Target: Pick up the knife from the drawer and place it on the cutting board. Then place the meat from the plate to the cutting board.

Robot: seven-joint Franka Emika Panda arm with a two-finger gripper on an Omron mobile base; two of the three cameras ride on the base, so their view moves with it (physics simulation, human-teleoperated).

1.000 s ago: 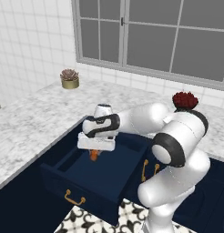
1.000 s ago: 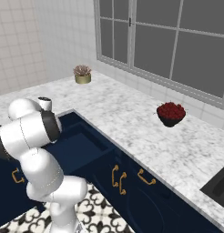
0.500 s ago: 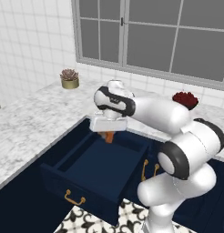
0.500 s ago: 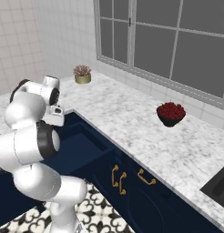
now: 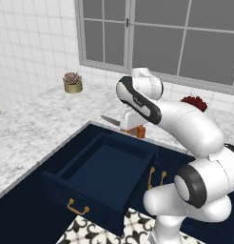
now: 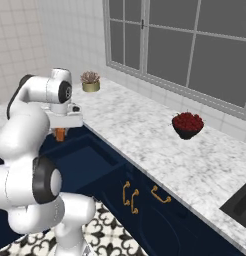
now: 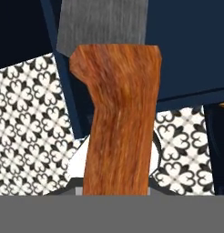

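Knife [image 5: 126, 125] position: raised above the far edge of the open drawer [image 5: 97, 176], clamped in the gripper [image 5: 133, 127], at the level of the marble countertop [image 5: 38, 128]. In the left base view the grey blade projects to the left from under the white hand, roughly level, and the orange-brown handle shows just right of it beneath the hand. In the right base view the handle [image 6: 60, 134] hangs below the gripper [image 6: 62, 127], over the far left part of the drawer opening. In the hand view the wooden handle [image 7: 120, 118] runs up the centre between the jaws, and the grey blade continues from its top end; the jaws are closed tight on the handle. Drawer state: pulled fully out, navy-blue interior exposed, brass bail handle [image 5: 77, 208] on its near front face. Patterned floor tiles [image 7: 22, 123] lie below. On the countertop, a small potted succulent [image 5: 72, 82] stands at the far left near the window [image 5: 157, 33], and a dark bowl of red berries [image 6: 187, 125] stands to the right, well apart from the gripper. Two smaller brass handles [image 6: 130, 192] are fitted to the navy cabinet fronts right of the drawer.
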